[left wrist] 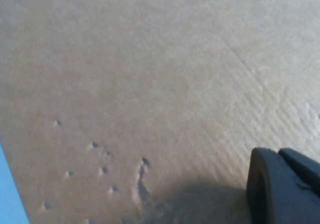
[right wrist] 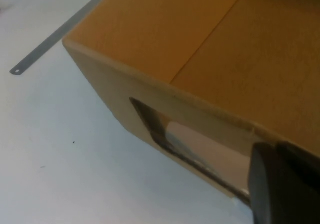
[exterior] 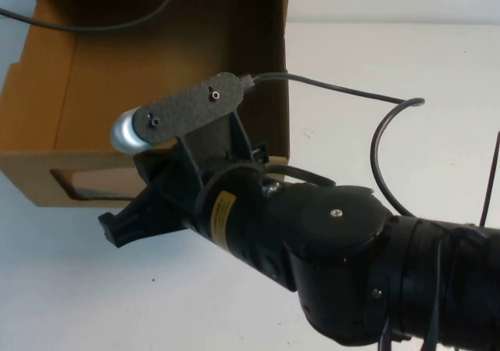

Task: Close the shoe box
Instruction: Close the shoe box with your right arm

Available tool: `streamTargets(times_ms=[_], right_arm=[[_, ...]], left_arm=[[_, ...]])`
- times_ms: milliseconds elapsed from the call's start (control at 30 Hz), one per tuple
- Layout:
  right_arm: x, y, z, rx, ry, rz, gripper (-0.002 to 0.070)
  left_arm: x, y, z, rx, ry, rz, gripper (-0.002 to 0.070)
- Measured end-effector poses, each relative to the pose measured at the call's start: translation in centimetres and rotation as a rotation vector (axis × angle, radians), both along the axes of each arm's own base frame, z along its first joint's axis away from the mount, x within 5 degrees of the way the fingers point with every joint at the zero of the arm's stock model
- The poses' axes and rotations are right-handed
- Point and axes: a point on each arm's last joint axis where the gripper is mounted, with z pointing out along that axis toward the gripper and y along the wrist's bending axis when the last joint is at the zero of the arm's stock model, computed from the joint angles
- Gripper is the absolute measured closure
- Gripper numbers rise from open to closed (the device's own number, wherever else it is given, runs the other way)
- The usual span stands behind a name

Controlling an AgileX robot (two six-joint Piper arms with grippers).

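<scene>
The worktop (exterior: 391, 62) is plain white, with nothing of the room beyond it to be seen. Nearest in the high view, the right arm fills the lower right of the scene, its wrist camera (exterior: 183, 112) on a speckled black bracket, a black cable (exterior: 375, 132) looping over the white surface behind it. The right end effector (exterior: 125, 224) sits just in front of the shoe box (exterior: 94, 101), at the front wall near the clear window (exterior: 86, 185); the arm hides its fingers, so whether they are apart or together cannot be told. The window is partly covered by the arm, and no pull tab can be made out.

The shoe box lies open-topped beyond the arm, its windowed front wall facing the robot and its long axis running left to right; its far side is cut off by the frame edge.

The left end effector (left wrist: 285, 186) shows only as a dark fingertip close against brown cardboard, its opening impossible to judge. A thin metal strip (right wrist: 60, 34) lies on the worktop beside the box.
</scene>
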Motion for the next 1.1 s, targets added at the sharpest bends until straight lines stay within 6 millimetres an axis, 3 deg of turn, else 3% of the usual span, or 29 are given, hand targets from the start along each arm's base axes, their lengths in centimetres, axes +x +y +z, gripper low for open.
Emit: streamTargets(times_ms=[567,733,1100], right_arm=[[1.0,0.5,-1.6,-0.009,0.056,-0.001,0.0687],[2.1,0.0,-1.8,-0.008,0.064,-0.023,0.0687],[5.1,-1.2,0.6,0.082,0.044,-0.053,0.0687]], left_arm=[[0.0,0.0,0.0,-0.001,0.001,0.001,0.068],[0.0,0.0,0.0,-0.001,0.001,0.001,0.068],[0.0,0.0,0.0,-0.001,0.001,0.001,0.068]])
